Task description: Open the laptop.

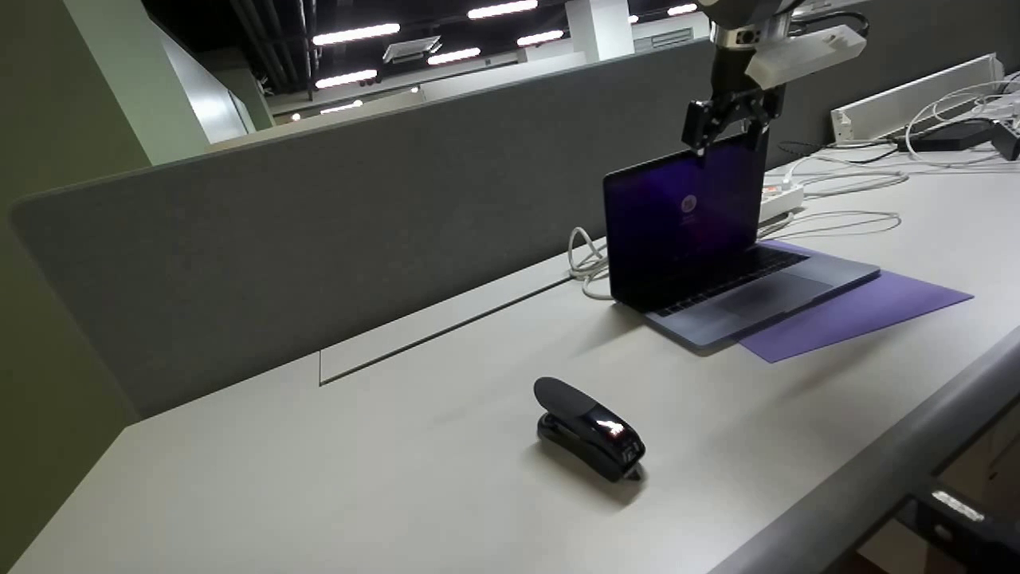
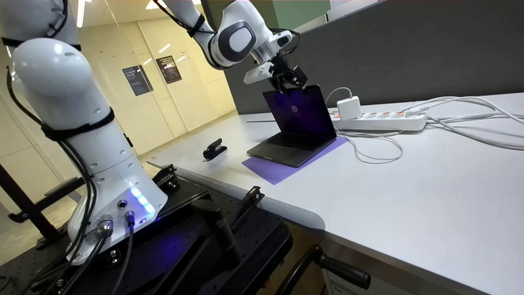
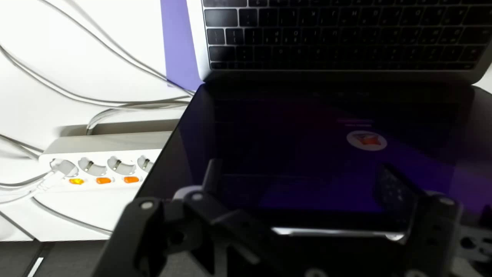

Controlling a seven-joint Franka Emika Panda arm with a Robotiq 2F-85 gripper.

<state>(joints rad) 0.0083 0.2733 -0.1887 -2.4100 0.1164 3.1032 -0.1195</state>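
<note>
The laptop point(image 1: 677, 247) stands open on the desk, its lid raised steeply from the keyboard base. Its dark screen glows purple with a small round icon; it also shows in an exterior view point(image 2: 307, 112). In the wrist view the laptop point(image 3: 292, 130) fills the right side, keyboard at the top and the lid's top edge low in the picture. My gripper point(image 1: 728, 139) is at the lid's top edge in both exterior views point(image 2: 293, 88). In the wrist view the gripper point(image 3: 300, 173) has its fingers wide apart, in front of the screen side, with nothing between them. Contact with the lid cannot be told.
A purple sheet point(image 1: 868, 311) lies under the laptop. A black stapler point(image 1: 590, 430) sits on the desk nearby. A white power strip point(image 2: 389, 121) with a charger point(image 2: 349, 107) and loose cables lies beside the laptop. A grey partition point(image 1: 358, 215) runs behind it.
</note>
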